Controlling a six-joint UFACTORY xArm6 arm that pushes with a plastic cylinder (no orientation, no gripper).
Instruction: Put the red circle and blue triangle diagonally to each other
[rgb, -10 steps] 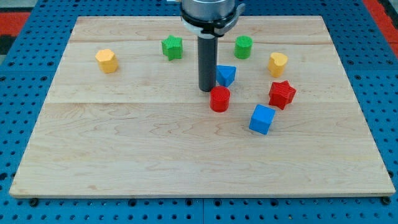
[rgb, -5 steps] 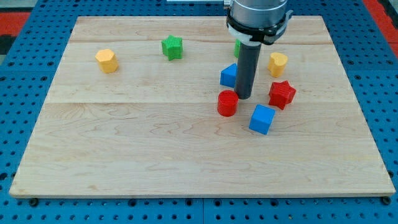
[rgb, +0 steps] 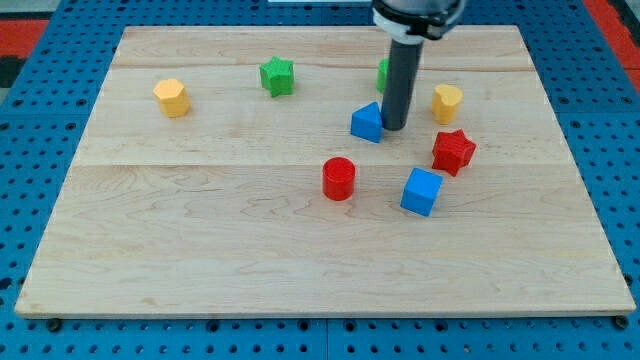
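The red circle (rgb: 339, 178) stands on the wooden board (rgb: 200, 250), a little right of its middle. The blue triangle (rgb: 367, 122) lies up and to the right of it, with a gap between them. My tip (rgb: 395, 127) rests on the board right against the blue triangle's right side, up and to the right of the red circle. The rod rises from there to the view's top.
A green cylinder (rgb: 383, 72) is partly hidden behind the rod. A yellow block (rgb: 447, 102), a red star (rgb: 453, 151) and a blue cube (rgb: 421, 191) sit at the right. A green star (rgb: 277, 76) and a yellow block (rgb: 172, 97) lie at the upper left.
My tip went from the triangle's left side around to its right side. The red circle slid down and left. The blue triangle stayed about where it was.
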